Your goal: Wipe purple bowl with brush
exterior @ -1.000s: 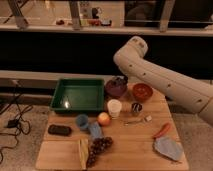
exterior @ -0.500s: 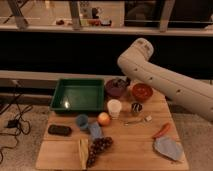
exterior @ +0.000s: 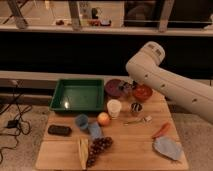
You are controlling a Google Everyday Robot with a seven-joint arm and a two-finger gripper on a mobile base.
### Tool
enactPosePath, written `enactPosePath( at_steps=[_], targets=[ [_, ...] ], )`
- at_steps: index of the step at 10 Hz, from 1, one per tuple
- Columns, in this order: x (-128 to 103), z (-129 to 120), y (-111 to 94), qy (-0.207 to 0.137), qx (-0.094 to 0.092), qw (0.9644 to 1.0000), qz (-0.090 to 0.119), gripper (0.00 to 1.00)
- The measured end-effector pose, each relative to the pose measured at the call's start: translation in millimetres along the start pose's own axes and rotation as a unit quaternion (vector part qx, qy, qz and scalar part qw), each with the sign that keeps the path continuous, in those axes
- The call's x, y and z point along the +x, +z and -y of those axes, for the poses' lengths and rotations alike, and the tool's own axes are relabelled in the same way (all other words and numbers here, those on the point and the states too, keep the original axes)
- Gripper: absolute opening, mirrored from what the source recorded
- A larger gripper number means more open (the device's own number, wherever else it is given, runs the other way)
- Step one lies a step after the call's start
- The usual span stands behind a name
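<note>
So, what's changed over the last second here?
The arm's elbow drifted slightly right. The end effector, shut, moved right, from over the purple bowl towards the orange-red bowl. Nothing visibly taken or released. Green tray, white cup and the remaining items have not moved.

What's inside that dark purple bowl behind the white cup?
The purple bowl shows nothing inside; the gripper hangs at its rim beside the orange bowl, covering that part.
</note>
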Motion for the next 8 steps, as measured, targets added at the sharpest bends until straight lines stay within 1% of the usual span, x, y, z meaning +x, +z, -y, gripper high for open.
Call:
enactPosePath(
  at_steps=[6, 7, 8],
  targets=[
    [0.1, -0.5, -0.1, 0.001, 0.0, 1.0, 0.0, 0.0],
    [-0.9, -1.2, -1.6, -0.002, 0.002, 1.0, -0.001, 0.0],
    [1.1, -6.4, -7.9, -0.001, 0.003, 1.0, -0.005, 0.0]
  ],
)
